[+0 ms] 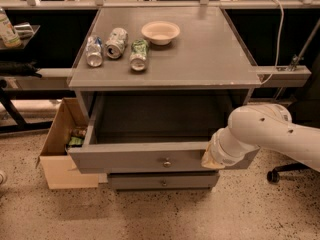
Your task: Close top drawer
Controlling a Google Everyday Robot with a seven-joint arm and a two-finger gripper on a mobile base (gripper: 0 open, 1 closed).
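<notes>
Grey top (210,54), upper centre of the frame, carries four items:
- Left can (93,50), lying on its side.
- Middle can (116,42), on its side, just beside the left can.
- Right can (139,54), green label, on its side.
- Bowl (160,32), pale and upright, behind the right can.

Cardboard box (62,169), lower left, stands open on the speckled floor (150,214); its contents cannot be identified. Bottle (6,29), upper left edge. Cable (278,34), upper right, hangs down. Chair caster (272,175), lower right. Gripper (212,159), right of lower centre.
</notes>
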